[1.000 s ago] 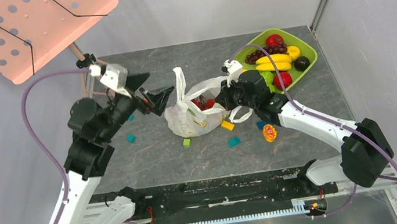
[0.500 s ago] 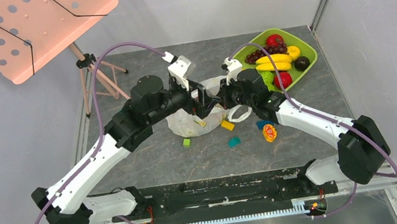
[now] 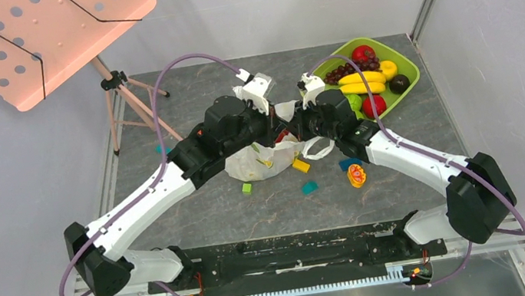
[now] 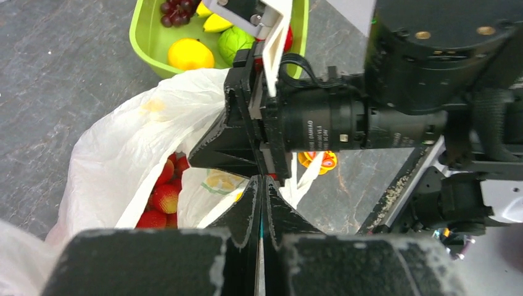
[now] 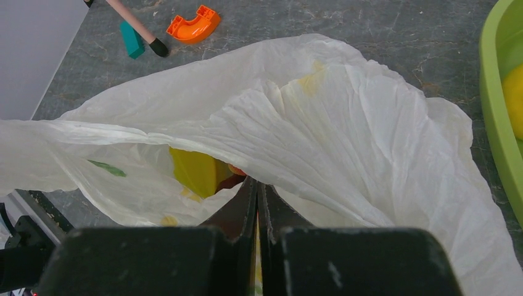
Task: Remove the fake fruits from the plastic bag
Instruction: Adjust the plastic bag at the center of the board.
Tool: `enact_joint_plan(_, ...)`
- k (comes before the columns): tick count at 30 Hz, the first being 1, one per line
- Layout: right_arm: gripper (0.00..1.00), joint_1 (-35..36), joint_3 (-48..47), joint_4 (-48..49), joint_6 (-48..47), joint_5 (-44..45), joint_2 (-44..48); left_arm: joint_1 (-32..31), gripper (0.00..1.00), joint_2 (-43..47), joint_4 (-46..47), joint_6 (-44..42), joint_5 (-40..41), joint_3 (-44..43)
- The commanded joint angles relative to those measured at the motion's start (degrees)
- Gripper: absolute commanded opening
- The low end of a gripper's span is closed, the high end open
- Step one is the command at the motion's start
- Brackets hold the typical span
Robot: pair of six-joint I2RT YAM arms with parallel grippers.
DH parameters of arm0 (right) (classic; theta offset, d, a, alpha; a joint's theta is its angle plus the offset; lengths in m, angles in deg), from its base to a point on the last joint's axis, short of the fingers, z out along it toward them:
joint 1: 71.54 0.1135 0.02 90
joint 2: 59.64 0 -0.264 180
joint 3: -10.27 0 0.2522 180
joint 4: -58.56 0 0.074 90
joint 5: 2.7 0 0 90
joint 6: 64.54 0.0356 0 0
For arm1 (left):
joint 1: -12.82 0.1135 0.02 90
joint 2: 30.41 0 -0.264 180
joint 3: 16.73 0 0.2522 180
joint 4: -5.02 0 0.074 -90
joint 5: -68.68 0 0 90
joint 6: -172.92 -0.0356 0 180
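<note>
The plastic bag (image 3: 258, 162) lies crumpled at the middle of the overhead frame on the dark grey marbled table (image 3: 181, 90). Both arms meet right over it, so from up there you can't see its mouth. The right wrist view looks straight into that mouth: the right gripper (image 5: 257, 185) has its fingers clenched on the white rim, and a yellow piece (image 5: 192, 171) shows under the film. The left wrist view gives what neither of those does, the fake fruits (image 4: 161, 196), red-and-yellow balls sitting inside the bag at lower left of that frame. The left gripper (image 4: 262, 185) has its fingers pressed together beneath the other arm's wrist; whether any film is pinched there I can't tell. An orange curved toy (image 5: 194, 24) shows at the top of the right wrist frame. In the overhead's upper right sits the green tray (image 3: 409, 64) with bananas (image 3: 361, 84) and grapes (image 3: 342, 72). A yellow block (image 3: 300, 165) lies just below the bag. A pink perforated music stand (image 3: 34, 33) fills the upper left, and pale walls close in the table.
</note>
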Motion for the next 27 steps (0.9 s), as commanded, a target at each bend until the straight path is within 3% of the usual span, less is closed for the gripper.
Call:
enact_joint_plan(1, 0.0, -0.32, -0.32, 2.49, 1.17, 1.29, 1.11, -0.3, 0.02, -2.47, 3.37, 3.04, 4.99, 0.79)
enact_joint_plan(27, 0.0, 0.56, -3.36, 5.1, 3.89, -0.75, -3.9, -0.39, 0.02, -11.55, 7.13, -0.75, 21.54, 5.24)
